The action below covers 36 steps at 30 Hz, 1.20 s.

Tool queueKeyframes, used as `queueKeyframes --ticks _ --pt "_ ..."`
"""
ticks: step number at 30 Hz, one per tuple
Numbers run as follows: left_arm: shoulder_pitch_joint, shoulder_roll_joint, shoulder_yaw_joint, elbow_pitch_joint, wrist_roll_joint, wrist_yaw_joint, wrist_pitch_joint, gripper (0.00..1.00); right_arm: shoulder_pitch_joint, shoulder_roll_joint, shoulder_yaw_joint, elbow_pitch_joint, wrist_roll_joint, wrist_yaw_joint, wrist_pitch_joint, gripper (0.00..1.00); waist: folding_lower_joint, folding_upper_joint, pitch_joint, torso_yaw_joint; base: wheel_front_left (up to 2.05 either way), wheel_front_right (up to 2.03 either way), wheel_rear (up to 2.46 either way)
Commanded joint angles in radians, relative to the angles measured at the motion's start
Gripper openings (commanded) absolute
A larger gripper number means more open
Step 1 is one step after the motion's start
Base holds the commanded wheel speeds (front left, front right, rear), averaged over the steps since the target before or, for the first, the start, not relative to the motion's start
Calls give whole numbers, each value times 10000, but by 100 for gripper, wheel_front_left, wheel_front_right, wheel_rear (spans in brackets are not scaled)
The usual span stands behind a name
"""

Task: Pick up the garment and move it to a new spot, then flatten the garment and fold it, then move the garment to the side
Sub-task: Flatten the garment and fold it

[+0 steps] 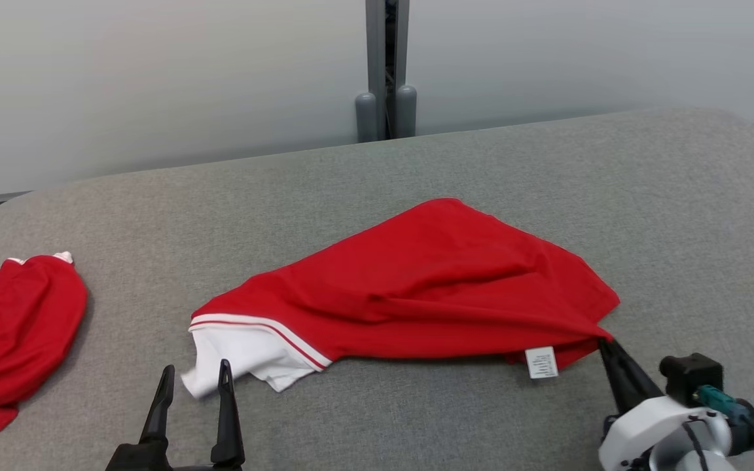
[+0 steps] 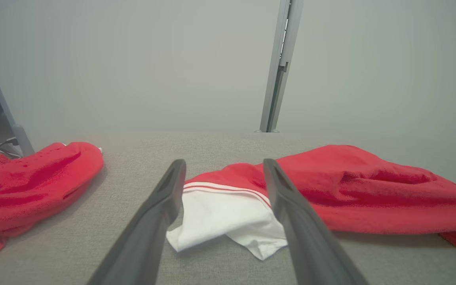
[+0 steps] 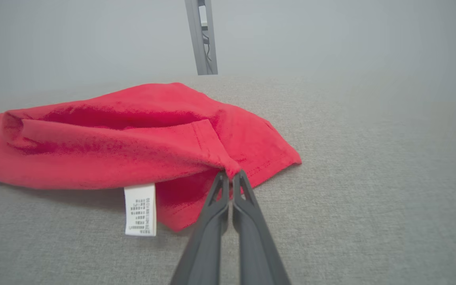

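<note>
Right claw (image 1: 603,343) closed, pinching red hem corner of garment (image 1: 429,281). Rest of garment spreads ahead and to left of that claw, flat but rumpled on counter (image 1: 678,229). White label (image 1: 540,362) hangs from hem just left of its tips. Left claw (image 1: 196,367) wide open, gripping nothing. White sleeve (image 1: 246,353) lies just ahead of it, between lines of its fingers; contact unclear. Red cloth (image 1: 17,327) heaped well left of left claw, apart from garment.
</note>
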Motion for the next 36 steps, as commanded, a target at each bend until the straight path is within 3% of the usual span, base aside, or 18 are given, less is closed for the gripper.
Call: queueKeyframes --ticks 1,9,20,21,22,23,29,36 --pt "-216 39 18 34 13 -63 -19 100 119 -181 -193 -126 -125 -3 -53 0 0 0 -16 -125 0 0 0" --pt "-215 39 14 150 71 -145 -19 100 230 -594 -1301 -486 -666 -3 -51 0 0 0 -31 -307 0 0 0" --pt "-204 41 -353 970 282 -719 -19 100 245 -351 -1092 689 -879 -3 -53 0 0 0 -129 -174 0 0 0" --pt "-226 41 -354 1027 307 -757 -19 100 244 -344 -1106 736 -887 -3 -51 9 0 0 -133 -157 0 0 0" --pt "-238 37 -367 1066 316 -775 -19 100 244 -335 -1175 795 -877 -3 -53 81 0 0 -139 -139 0 0 0" --pt "-240 39 -380 1096 312 -801 -19 100 249 -340 -1255 804 -905 -3 -51 100 0 0 -147 -122 0 0 0" --pt "-255 37 -416 1215 335 -869 -19 100 334 -350 -1921 217 -1427 -3 -51 100 0 0 -235 -104 0 0 0" --pt "-285 39 -405 1161 212 -854 -19 100 707 54 -1924 -1971 -1716 -3 -53 100 0 0 -321 -159 0 0 0"
